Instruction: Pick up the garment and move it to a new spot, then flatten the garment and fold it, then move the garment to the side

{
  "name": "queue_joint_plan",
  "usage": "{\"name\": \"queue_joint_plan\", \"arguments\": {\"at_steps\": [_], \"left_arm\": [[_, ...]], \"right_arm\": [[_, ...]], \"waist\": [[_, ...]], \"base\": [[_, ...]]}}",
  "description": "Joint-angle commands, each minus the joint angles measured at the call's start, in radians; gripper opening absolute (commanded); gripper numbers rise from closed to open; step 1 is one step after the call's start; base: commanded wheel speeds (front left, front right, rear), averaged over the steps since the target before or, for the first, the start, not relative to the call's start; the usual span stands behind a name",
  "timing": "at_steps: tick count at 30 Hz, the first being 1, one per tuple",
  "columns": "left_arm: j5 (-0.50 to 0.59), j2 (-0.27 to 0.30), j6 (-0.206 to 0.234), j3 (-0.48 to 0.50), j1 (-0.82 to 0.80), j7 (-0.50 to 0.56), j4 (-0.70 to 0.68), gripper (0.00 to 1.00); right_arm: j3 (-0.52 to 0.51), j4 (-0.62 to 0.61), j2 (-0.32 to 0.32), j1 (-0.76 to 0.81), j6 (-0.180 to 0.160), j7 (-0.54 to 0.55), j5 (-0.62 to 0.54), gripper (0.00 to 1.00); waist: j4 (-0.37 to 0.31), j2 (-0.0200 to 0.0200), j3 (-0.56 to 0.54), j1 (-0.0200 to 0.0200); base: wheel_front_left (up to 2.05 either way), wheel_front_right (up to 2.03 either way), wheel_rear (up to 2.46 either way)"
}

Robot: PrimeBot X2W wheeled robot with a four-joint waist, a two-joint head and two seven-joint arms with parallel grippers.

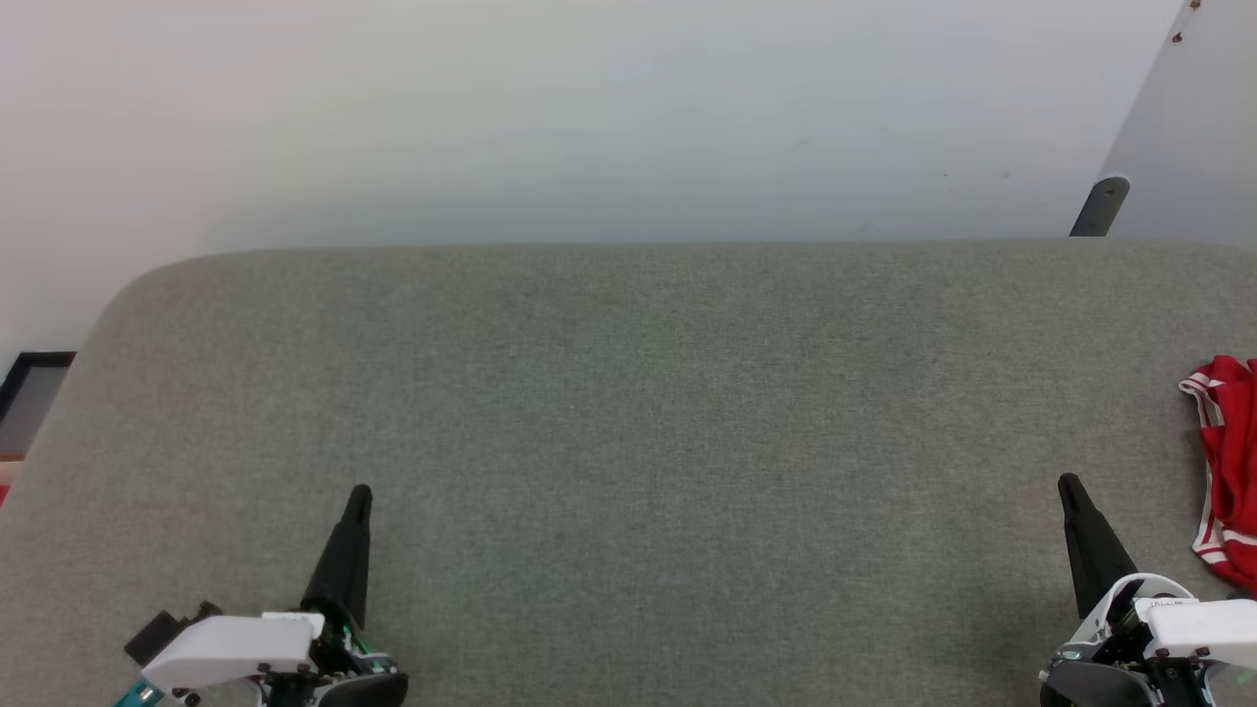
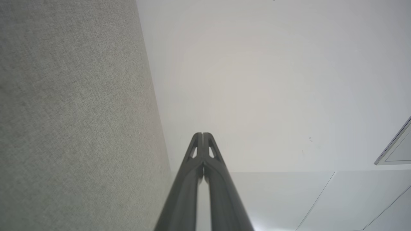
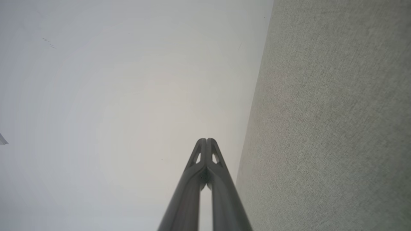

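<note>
Your left tool (image 1: 360, 491) sits at the lower left of the head view. Its two dark fingers are pressed together into one point and it holds nothing. In the left wrist view, the left tool (image 2: 202, 134) has its tips meeting with just a thin seam between them. Your right tool (image 1: 1067, 481), at the lower right, is closed just as tight and is also empty. The right wrist view confirms it, with the right tool (image 3: 206, 140) tip to tip.

Both tools point away from you over the counter (image 1: 628, 393), a broad surface covered in grey woven fabric with a rounded far-left corner. The fingers are well above the fabric.

To the right of the right tool, near it but clear of it, the garment (image 1: 1232, 462) lies on the counter at the right edge of the head view. You see a crumpled bunch of bright red cloth with red-and-white striped trim at its upper left and along its lower edge. The rest is cut off by the frame.

A pale wall (image 1: 589, 118) stands past the counter's far edge.
</note>
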Motion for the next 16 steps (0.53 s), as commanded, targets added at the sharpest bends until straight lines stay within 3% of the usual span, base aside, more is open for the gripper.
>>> {"name": "queue_joint_plan", "arguments": {"at_steps": [1, 16], "left_arm": [[-0.003, 0.001, -0.006, 0.002, -0.009, 0.003, -0.002, 0.0], [-0.003, 0.001, -0.006, 0.002, -0.009, 0.003, -0.002, 0.0]], "right_arm": [[0.0, 0.0, 0.004, -0.003, 0.0, 0.002, 0.005, 0.0], [0.001, 0.0, 0.004, -0.003, 0.0, 0.002, 0.005, 0.0]], "waist": [[0.0, -0.0001, 0.0, 0.0], [0.0, -0.0001, 0.0, 0.0]], "base": [[0.0, 0.0, 0.0], [0.0, 0.0, 0.0]]}}
